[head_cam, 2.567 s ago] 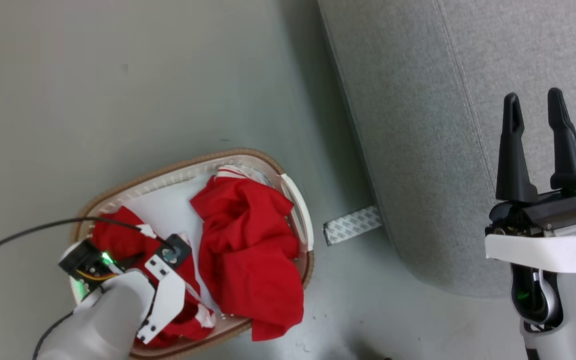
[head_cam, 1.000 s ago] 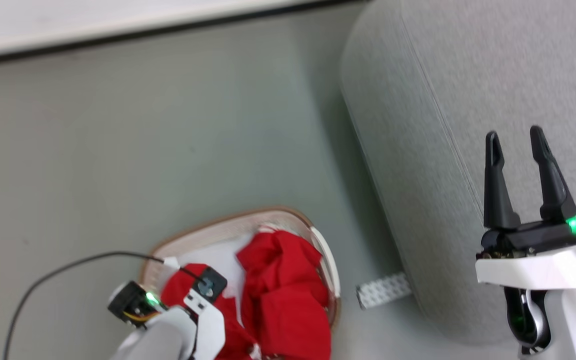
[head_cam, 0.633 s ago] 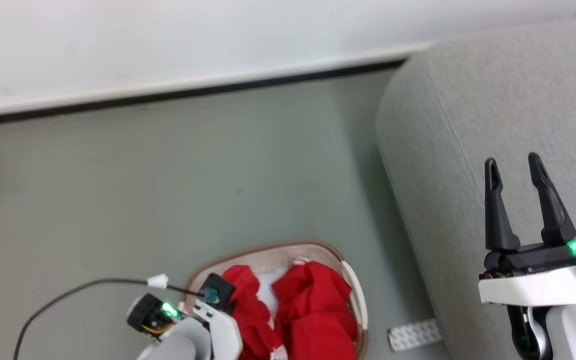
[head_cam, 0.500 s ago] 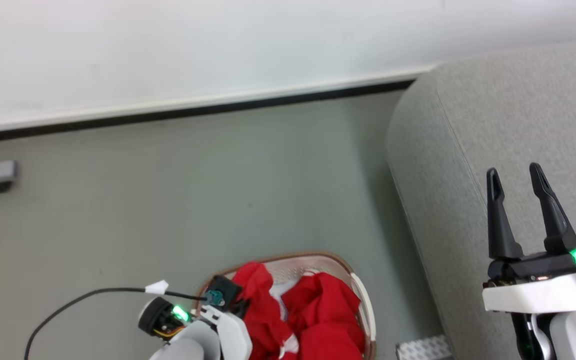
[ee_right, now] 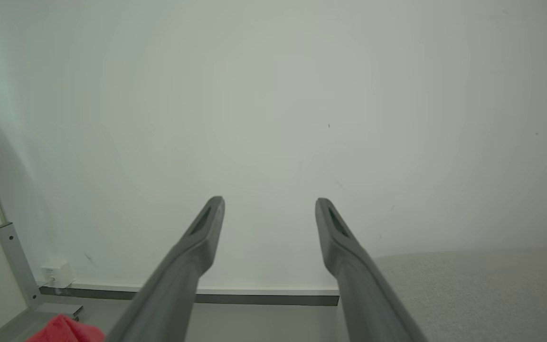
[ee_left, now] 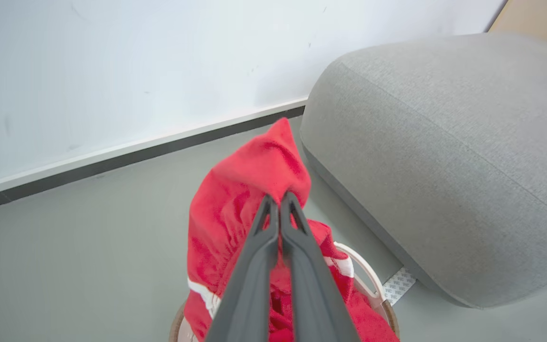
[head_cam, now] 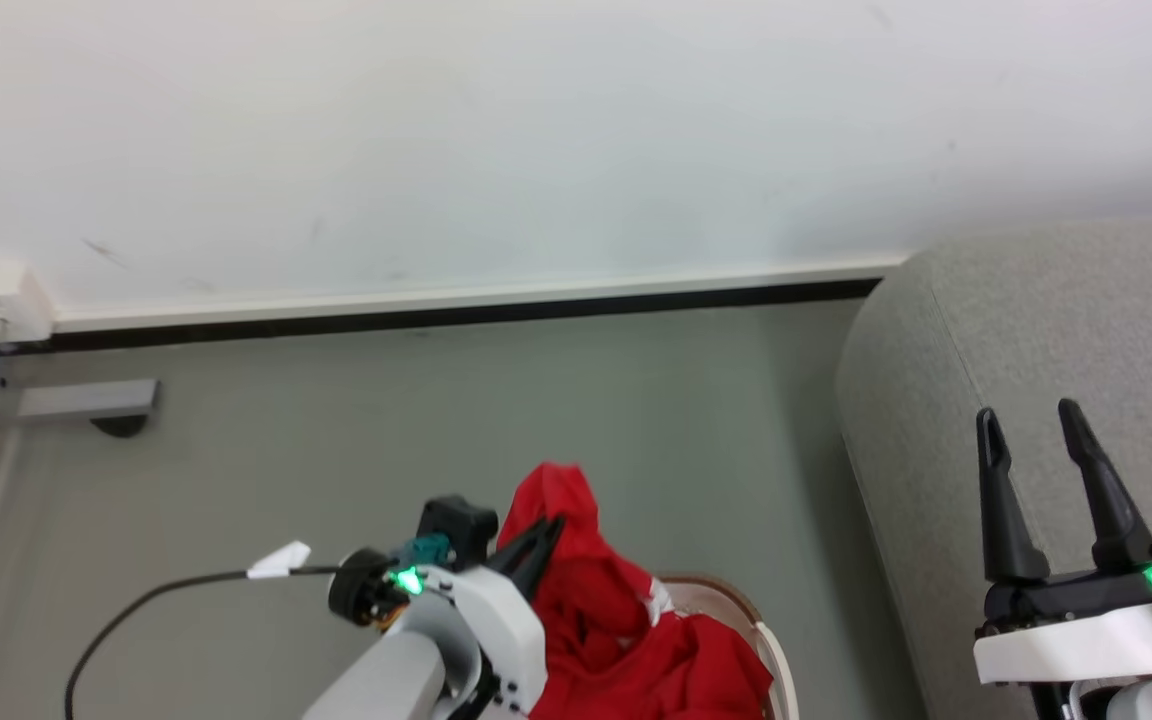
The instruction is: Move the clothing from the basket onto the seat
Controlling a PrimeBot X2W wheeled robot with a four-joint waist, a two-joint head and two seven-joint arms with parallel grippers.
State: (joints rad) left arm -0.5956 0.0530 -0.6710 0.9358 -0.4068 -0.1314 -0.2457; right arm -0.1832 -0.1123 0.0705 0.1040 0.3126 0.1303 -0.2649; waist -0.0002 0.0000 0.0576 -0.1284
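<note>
Left wrist view, closest in: the left gripper [ee_left: 279, 199] has its two long dark fingers pinched shut on a fold of a bright red soft garment with white trim [ee_left: 247, 190]. The cloth hangs from them in a peak, and its tail trails toward six o'clock into the cream-white plastic laundry basket with the tan-brown rim [ee_left: 366, 271]. I'd guess it is held this high to drag the fabric clear of the rim before carrying it across. More red fabric [head_cam: 696, 670] lies in the basket beneath. At two o'clock, just beyond the basket, sits the large light-grey upholstered sofa [ee_left: 444, 142], with nothing red on it. In the head view the right gripper [head_cam: 1034, 425] waits at four o'clock over the sofa, jaws wide apart and empty, probably keeping clear. Farthest off, the grey floor [head_cam: 336, 420] meets a white wall [head_cam: 536, 130].

A couple of seconds back, both red pieces lay slumped in the basket with the left gripper down among them; now one is lifted. The head camera has also tilted up, which is why the wall appears.
</note>
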